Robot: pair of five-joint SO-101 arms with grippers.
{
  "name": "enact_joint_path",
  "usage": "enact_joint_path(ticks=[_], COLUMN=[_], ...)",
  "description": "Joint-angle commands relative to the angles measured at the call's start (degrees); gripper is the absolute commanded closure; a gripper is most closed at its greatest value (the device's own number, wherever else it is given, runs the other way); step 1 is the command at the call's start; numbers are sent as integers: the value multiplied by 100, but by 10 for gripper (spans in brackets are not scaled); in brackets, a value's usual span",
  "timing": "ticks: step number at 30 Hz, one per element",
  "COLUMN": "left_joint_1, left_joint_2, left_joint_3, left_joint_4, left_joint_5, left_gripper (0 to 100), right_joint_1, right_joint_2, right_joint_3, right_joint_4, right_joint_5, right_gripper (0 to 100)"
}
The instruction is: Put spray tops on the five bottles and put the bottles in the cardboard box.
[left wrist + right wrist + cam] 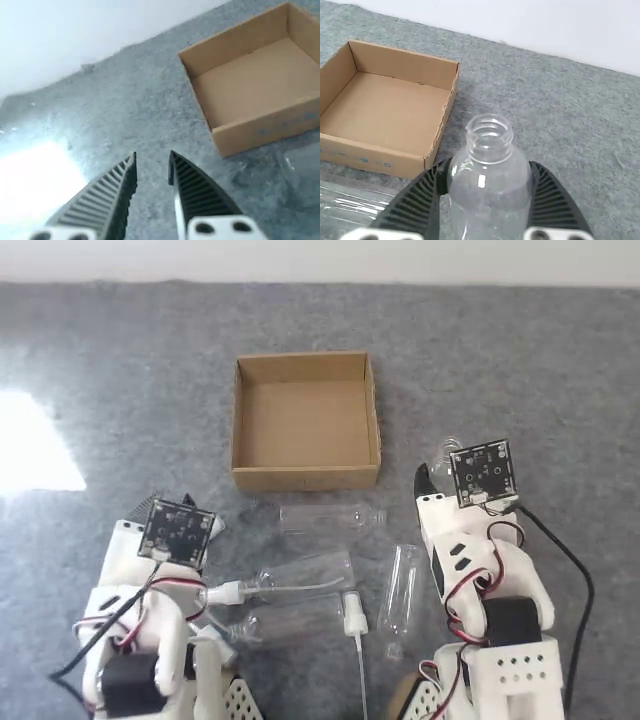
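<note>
Cardboard box [305, 478] sits open-topped on grey felt table cover [560, 370], mid-table, nothing inside.

Right gripper [489, 167]: beside the box's near right corner, jaws part open, closed against a clear bottle [489, 135]. Bottle upright between the ribbed fingers [412, 200], neck open, uncapped.

Left gripper [152, 157]: near left of the box, well apart from it, above bare felt. Jaws parted by a narrow gap, holding nothing.

Four more clear bottles lie on their sides between the arms, near side of the box:
- one [330, 517] parallel to the box front, just beside it;
- one [305, 572] nearer the arms, white spray top [226, 592] at its neck end; whether it is seated cannot be told;
- one [290, 618] just beside that, nearer still;
- one [400, 588] lying roughly crosswise to the others, next to the right arm.

Second spray top [353, 612] loose on the felt between the last two, dip tube pointing away from the box.
</note>
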Motion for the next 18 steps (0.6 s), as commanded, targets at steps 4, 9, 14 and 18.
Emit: enact_joint_path(ticks=[4,9,14,18], left_joint_1=[-422,-703,-791,-782], left_joint_2=[141,1495,2892,3754], left_joint_3=[-664,-1059,-1824,-2229], left_joint_4=[352,352,615,905], left_joint_5=[-967,-1222,-1380,-1688], left_gripper=[898,870,815,813], right_joint_1=[110,110,110,110], right_joint_2=[-57,-57,-57,-57], right_joint_3=[-79,-79,-79,-79], right_joint_4=[-154,-154,-154,-154], right_joint_5=[-26,-26,-18,-18], right_gripper=[887,887,887,887])
